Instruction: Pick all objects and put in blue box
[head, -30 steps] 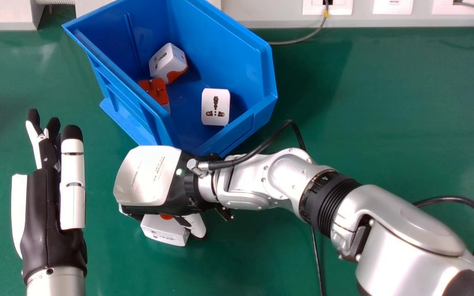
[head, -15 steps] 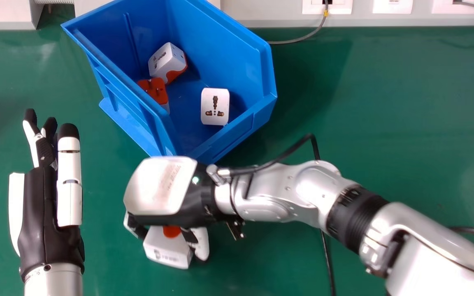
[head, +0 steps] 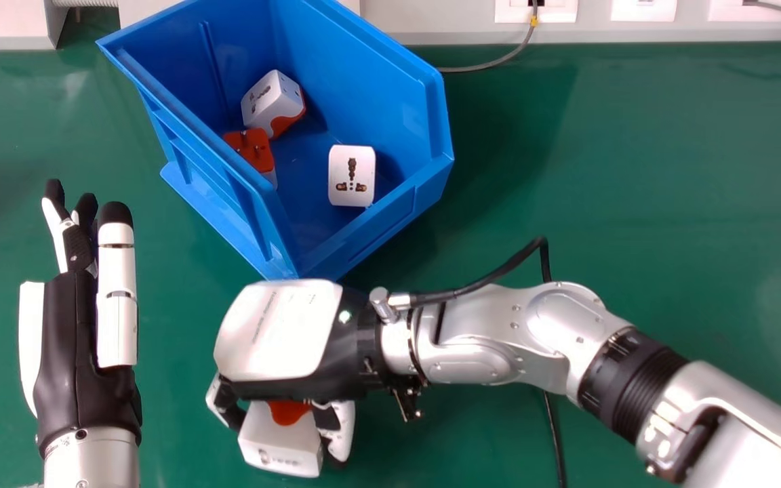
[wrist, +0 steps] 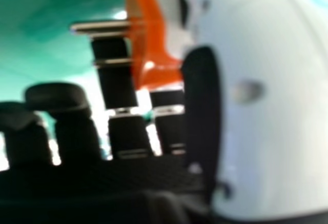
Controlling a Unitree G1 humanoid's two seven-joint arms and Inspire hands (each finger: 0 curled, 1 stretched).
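Before blue box, white plug adapter (boxy, splashed orange), clasped in right hand.

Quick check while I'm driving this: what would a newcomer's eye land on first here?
Probably the big blue box left of centre at the head view's top, with three plug adapters inside. Next, the right hand just in front of it, gripping a white-and-orange adapter. Then the open left hand at the view's left.
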